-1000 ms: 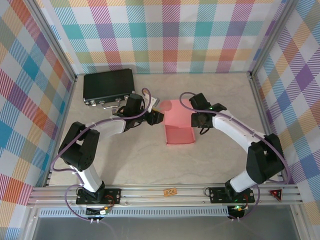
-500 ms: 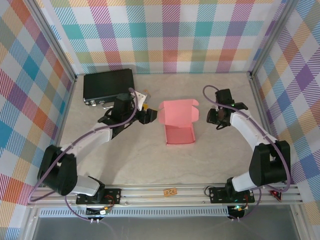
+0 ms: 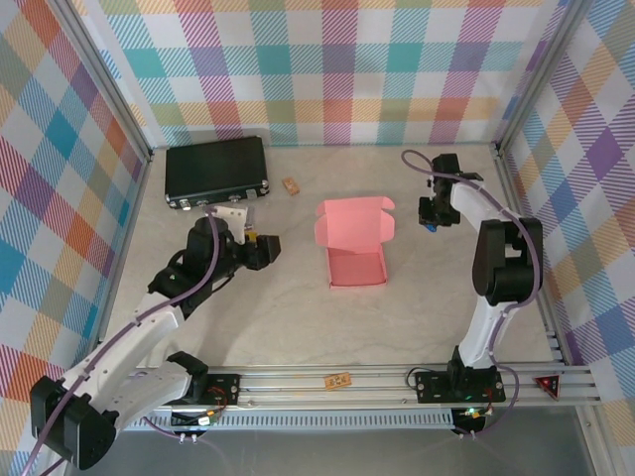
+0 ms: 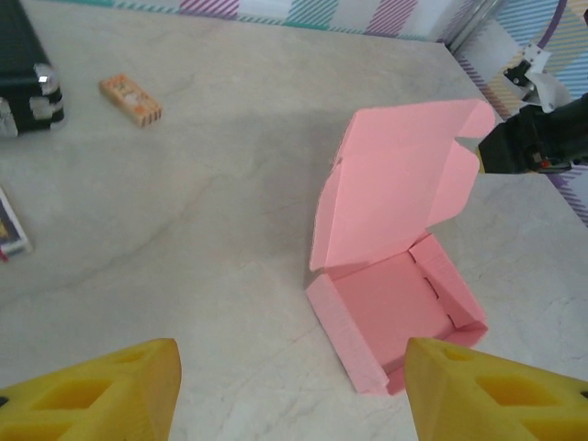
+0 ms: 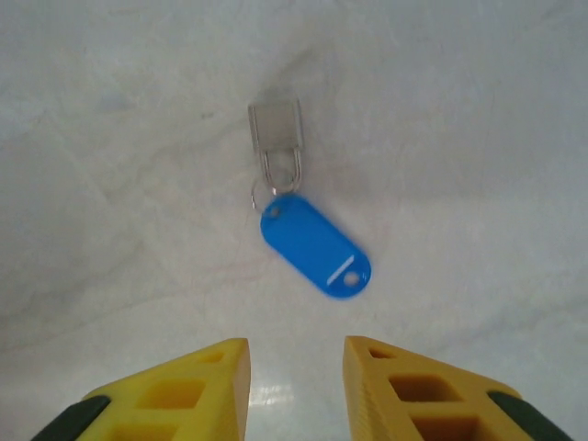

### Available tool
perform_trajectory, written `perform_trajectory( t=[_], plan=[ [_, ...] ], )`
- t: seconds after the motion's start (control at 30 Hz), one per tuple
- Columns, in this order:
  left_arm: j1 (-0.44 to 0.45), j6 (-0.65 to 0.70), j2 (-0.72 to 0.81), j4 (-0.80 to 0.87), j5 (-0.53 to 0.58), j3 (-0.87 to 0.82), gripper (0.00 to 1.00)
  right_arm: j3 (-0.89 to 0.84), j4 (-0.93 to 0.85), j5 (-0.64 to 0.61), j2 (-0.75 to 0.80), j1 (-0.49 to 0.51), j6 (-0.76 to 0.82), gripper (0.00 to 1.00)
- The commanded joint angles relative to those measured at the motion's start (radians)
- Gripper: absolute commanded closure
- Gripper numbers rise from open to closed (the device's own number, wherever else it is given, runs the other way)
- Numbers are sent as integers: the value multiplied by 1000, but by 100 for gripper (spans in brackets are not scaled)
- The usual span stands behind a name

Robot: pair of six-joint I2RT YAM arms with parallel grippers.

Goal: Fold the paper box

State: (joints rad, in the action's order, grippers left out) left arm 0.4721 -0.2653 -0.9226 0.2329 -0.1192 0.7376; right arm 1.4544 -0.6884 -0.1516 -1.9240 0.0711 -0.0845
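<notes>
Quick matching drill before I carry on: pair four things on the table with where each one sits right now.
1. salmon-pink paper box
2. black hard case
3. small tan block
4. blue plastic key tag

A. far right side
B. far-left corner
C. centre, lid standing open
D. just right of the case

Pairs: 1-C, 2-B, 3-D, 4-A

The table (image 3: pixel 298 297) is taken in from above and behind the arm bases (image 3: pixel 208 387), the fixed camera being aimed down toward 12 o'clock. From the left wrist, low and near, the paper box (image 4: pixel 395 276) is faced toward 3 o'clock; it is shared with the overhead view. From the right wrist, the table at 2 o'clock is viewed straight down, closely.
</notes>
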Motion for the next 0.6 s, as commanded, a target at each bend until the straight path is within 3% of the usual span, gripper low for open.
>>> perform_trajectory(
  t=[0.0,0.57],
  plan=[
    [-4,-95,28,36,5,-44,36,91,-41,-13,-50,-10,67,68],
    [-1,-90,12,62,-13,-57,37,312,-174,14,-251,-7,-7,67]
  ],
)
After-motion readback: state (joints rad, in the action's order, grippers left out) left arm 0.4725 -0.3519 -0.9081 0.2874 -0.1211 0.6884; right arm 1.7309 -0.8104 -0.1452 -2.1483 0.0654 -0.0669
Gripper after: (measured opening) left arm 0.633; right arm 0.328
